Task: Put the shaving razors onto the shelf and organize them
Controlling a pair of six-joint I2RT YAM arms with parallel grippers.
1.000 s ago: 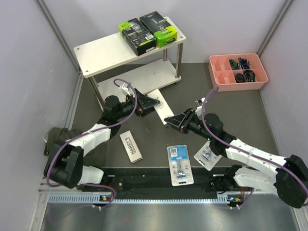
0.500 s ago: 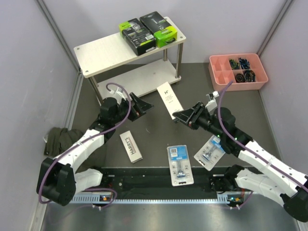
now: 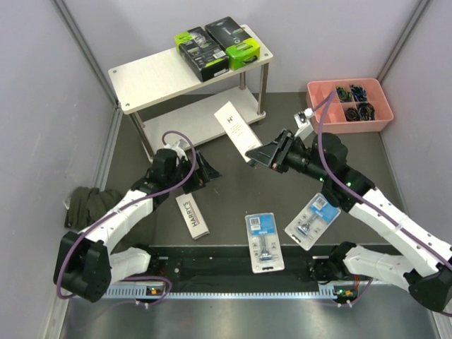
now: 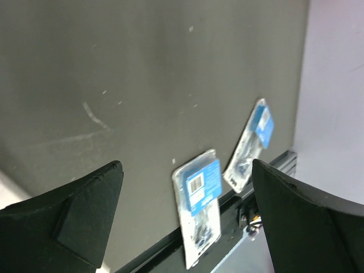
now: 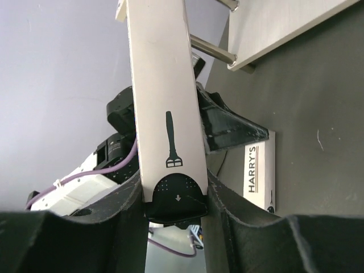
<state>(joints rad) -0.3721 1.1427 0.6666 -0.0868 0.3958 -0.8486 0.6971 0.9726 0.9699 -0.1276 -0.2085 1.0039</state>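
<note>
My right gripper [image 3: 263, 155] is shut on one end of a slim white Harry's razor box [image 3: 238, 131], held off the table in front of the shelf [image 3: 152, 74]; the wrist view shows the box [image 5: 162, 102] pinched between both fingers. Two black and lime-green packs [image 3: 200, 53] [image 3: 234, 42] lie on the shelf's top board. A second Harry's box [image 3: 193, 215] rests on the table. Two blue-card blister packs [image 3: 263, 240] [image 3: 312, 219] lie near the front edge. My left gripper [image 3: 205, 169] stands open and empty over the table, its view showing both blister packs [image 4: 199, 196] [image 4: 253, 142].
A pink compartment tray [image 3: 349, 104] with small dark items sits at the back right. A dark cloth [image 3: 81, 201] lies against the left wall. The shelf's lower board [image 3: 201, 116] is bare where it shows. A black rail [image 3: 233, 265] runs along the front edge.
My right gripper has taken the white box from the left gripper and carried it up toward the shelf. The left gripper has drawn back from the box, still open.
</note>
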